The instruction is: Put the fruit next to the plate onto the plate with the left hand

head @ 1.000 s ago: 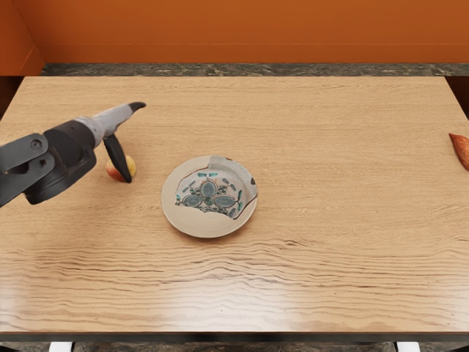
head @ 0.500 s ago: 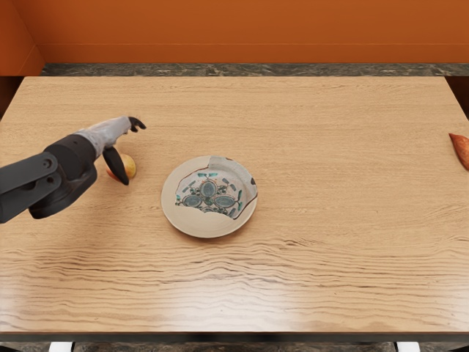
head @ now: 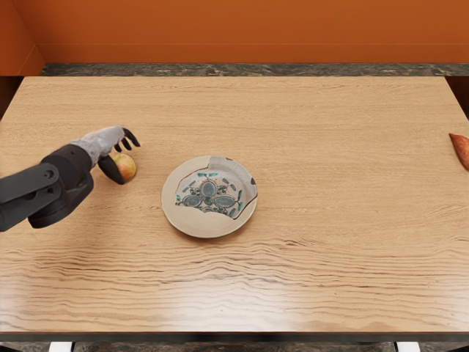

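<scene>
Left hand (head: 108, 144) has dropped closer and curled its fingers (head: 130, 137) over the fruit (head: 127, 167) | fingers fanned, thumb beside it, nothing clamped yet | fruit on the table (head: 330, 147) toward its left edge, near the plate (head: 209, 196) | I judge the grasp imminent

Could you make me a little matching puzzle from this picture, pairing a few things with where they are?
Things:
1. fruit
2. plate
3. left hand
4. reddish object

Places:
A. at the table's right edge
B. in from the picture's left, at the fruit
C. near the table's middle
D. on the table, just left of the plate

Pairs: 1-D, 2-C, 3-B, 4-A
</scene>
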Available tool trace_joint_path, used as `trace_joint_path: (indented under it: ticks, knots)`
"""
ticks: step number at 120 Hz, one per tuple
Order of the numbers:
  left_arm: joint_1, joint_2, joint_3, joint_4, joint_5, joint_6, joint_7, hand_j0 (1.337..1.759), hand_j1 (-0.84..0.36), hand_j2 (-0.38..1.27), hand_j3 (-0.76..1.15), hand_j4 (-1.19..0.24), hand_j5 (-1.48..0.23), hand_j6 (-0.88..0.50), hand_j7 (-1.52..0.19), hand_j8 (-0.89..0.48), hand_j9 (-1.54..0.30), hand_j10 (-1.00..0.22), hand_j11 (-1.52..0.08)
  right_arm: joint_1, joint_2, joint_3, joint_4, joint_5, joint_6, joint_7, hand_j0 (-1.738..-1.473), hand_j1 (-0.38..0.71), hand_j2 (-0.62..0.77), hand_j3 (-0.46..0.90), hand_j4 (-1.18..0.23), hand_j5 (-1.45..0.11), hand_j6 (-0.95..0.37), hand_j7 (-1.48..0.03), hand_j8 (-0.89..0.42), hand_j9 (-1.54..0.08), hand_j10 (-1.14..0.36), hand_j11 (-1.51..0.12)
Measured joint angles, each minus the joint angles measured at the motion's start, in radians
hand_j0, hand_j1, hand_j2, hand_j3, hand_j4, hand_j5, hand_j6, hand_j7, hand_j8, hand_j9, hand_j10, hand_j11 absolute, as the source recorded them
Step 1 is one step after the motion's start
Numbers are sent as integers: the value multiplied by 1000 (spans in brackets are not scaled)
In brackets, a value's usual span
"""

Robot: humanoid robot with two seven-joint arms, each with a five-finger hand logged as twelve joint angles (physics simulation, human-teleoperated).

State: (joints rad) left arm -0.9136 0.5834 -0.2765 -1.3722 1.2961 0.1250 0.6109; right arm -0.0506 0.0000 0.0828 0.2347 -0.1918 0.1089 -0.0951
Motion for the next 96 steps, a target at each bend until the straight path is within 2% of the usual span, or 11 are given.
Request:
trace_joint_path:
  ticks: [32,43,59,85,96]
  knots:
    - [0,-1,22,9,-9,13,0,1658,-225,101,0,-484,-626,-484,-626,-484,-625,-484,-625,0,0,0,0,0,0,0,-1658,-327,-4,0,-18,-24,-18,-24,-18,-24,-18,-24]
    - [1,-1,23,10,-11,52,0,1658,-229,164,0,-498,-647,-499,-647,-499,-647,-499,-646,0,0,0,0,0,0,0,-1658,-327,-4,0,-18,-24,-18,-24,-18,-24,-18,-24]
    - [1,-2,24,10,-12,75,0,1658,-244,169,0,-508,-669,-496,-664,-504,-664,-511,-664,0,0,0,0,0,0,0,-1658,-327,-4,0,-18,-24,-18,-24,-18,-24,-18,-24]
    - [1,-8,40,10,-3,85,0,1657,-249,177,0,-553,-649,-499,-665,-486,-687,-533,-685,0,0,-1,0,0,0,0,-1658,-327,-4,0,-18,-24,-18,-24,-18,-24,-18,-24]
    - [1,-8,51,10,1,88,0,1657,-250,166,0,-588,-618,-545,-676,-492,-693,-545,-691,0,0,-1,0,0,0,0,-1658,-327,-4,0,-18,-24,-18,-24,-18,-24,-18,-24]
